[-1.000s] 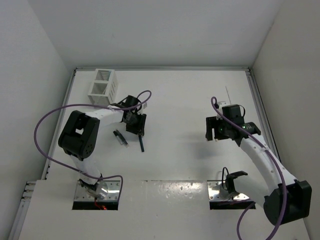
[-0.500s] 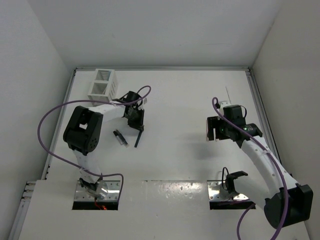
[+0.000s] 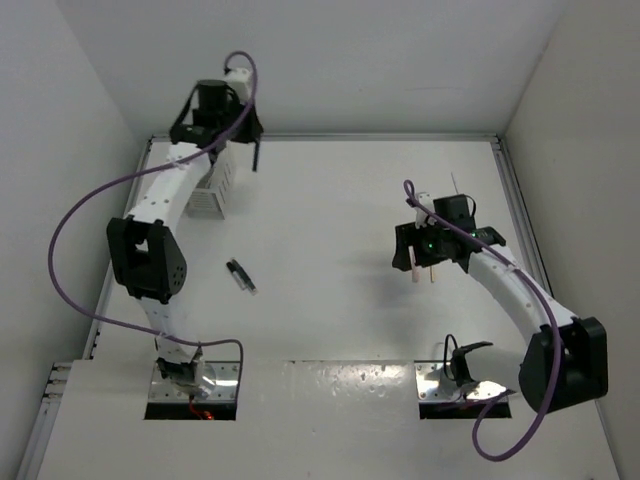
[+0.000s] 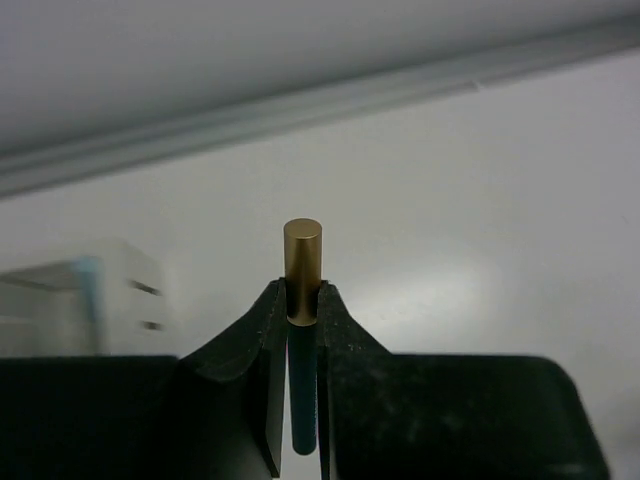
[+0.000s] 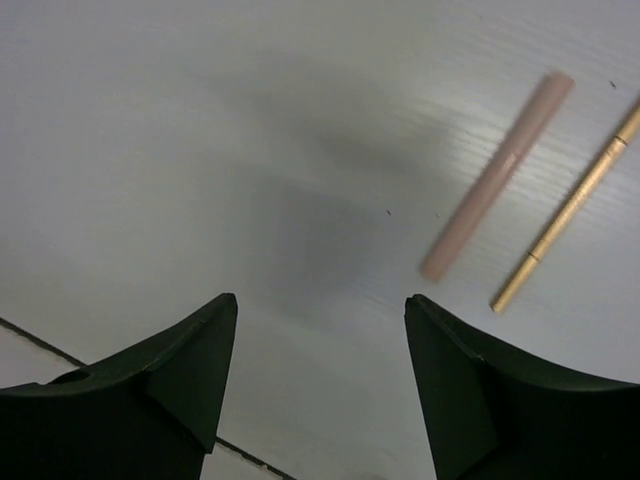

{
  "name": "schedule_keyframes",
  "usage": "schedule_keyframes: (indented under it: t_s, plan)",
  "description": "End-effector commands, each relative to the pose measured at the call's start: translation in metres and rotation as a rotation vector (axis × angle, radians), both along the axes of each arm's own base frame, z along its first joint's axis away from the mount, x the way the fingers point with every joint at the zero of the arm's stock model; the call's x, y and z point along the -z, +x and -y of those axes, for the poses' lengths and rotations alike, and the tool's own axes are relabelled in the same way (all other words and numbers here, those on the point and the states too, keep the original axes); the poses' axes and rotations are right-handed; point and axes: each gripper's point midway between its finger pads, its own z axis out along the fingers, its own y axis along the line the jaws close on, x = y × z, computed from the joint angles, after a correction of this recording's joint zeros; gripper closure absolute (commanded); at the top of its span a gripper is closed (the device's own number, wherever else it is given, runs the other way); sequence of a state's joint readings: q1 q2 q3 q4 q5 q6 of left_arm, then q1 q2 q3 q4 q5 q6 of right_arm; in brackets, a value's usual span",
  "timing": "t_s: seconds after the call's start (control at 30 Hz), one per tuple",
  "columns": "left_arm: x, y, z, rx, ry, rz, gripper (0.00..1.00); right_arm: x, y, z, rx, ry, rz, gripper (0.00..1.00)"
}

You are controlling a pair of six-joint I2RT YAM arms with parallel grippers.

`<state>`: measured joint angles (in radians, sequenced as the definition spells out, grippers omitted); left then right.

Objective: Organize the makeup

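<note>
1. At the far left corner of the worktop [image 3: 340, 200], the left hand [image 3: 248, 130] hangs high near the back wall, clamped on a black pencil with gold end [image 3: 254, 158].
2. Seen from the left wrist, both fingers [image 4: 262, 335] are pressed against the pencil's dark shaft, and the gold end sticks out past their tips.
3. A white slotted box [image 3: 212, 190] stands partly under the left arm. In the overhead view the pencil shows just right of the box's far corner; I cannot tell whether it is over a slot.
4. A short black tube [image 3: 241, 276] lies flat on the worktop, well apart from both hands and nearer the left arm.
5. The right hand [image 5: 320, 305] hovers over the right half of the worktop, fingers spread wide with nothing between them.
6. A pink stick [image 5: 497, 205] and a thin gold stick [image 5: 570, 210] lie flat on the worktop near that hand. They are nearly parallel, close beside each other and not touching.
</note>
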<state>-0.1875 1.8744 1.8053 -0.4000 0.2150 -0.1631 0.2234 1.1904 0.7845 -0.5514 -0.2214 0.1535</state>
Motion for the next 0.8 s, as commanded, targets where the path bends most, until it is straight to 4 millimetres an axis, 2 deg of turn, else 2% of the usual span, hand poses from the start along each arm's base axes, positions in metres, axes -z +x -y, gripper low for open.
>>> schedule_keyframes:
  t_s: [0.0, 0.03, 0.07, 0.1, 0.13, 0.17, 0.2, 0.23, 0.3, 0.33, 0.37, 0.43, 0.57, 0.63, 0.77]
  plan:
    - [-0.082, 0.028, -0.087, -0.187, 0.122, 0.274, 1.0, -0.054, 0.051, -0.049, -0.158, 0.186, 0.217, 0.31]
    - [-0.084, 0.039, -0.114, -0.237, 0.139, 0.298, 1.0, -0.051, 0.061, -0.054, -0.168, 0.182, 0.212, 0.33]
    - [-0.086, 0.044, -0.126, -0.259, 0.141, 0.309, 1.0, -0.052, 0.064, -0.057, -0.174, 0.183, 0.207, 0.33]
    - [-0.085, 0.048, -0.138, -0.28, 0.143, 0.314, 1.0, -0.061, 0.086, -0.065, -0.186, 0.181, 0.223, 0.33]
    - [-0.085, 0.052, -0.155, -0.305, 0.158, 0.329, 1.0, -0.061, 0.09, -0.068, -0.194, 0.182, 0.211, 0.33]
    - [-0.077, 0.058, -0.161, -0.307, 0.157, 0.321, 1.0, -0.064, 0.093, -0.074, -0.206, 0.188, 0.209, 0.34]
    - [-0.08, 0.059, -0.167, -0.314, 0.166, 0.336, 1.0, -0.073, 0.107, -0.079, -0.216, 0.188, 0.232, 0.34]
    - [-0.074, 0.064, -0.173, -0.31, 0.174, 0.343, 1.0, -0.067, 0.11, -0.085, -0.232, 0.183, 0.219, 0.34]
    - [-0.065, 0.07, -0.171, -0.292, 0.179, 0.349, 1.0, -0.071, 0.12, -0.09, -0.24, 0.177, 0.239, 0.34]
    - [-0.055, 0.073, -0.176, -0.29, 0.177, 0.34, 1.0, -0.067, 0.122, -0.093, -0.247, 0.174, 0.236, 0.34]
    - [-0.058, 0.075, -0.173, -0.278, 0.171, 0.365, 1.0, -0.067, 0.125, -0.095, -0.249, 0.171, 0.242, 0.34]
    - [-0.046, 0.084, -0.176, -0.265, 0.165, 0.366, 1.0, -0.059, 0.127, -0.096, -0.249, 0.166, 0.225, 0.34]
    - [-0.029, 0.1, -0.164, -0.193, 0.14, 0.413, 1.0, -0.046, 0.127, -0.095, -0.238, 0.144, 0.207, 0.34]
    - [-0.019, 0.101, -0.159, -0.162, 0.129, 0.403, 1.0, -0.043, 0.127, -0.093, -0.226, 0.131, 0.196, 0.34]
    - [0.014, 0.097, -0.157, -0.131, 0.161, 0.4, 1.0, -0.033, 0.12, -0.087, -0.207, 0.108, 0.154, 0.34]
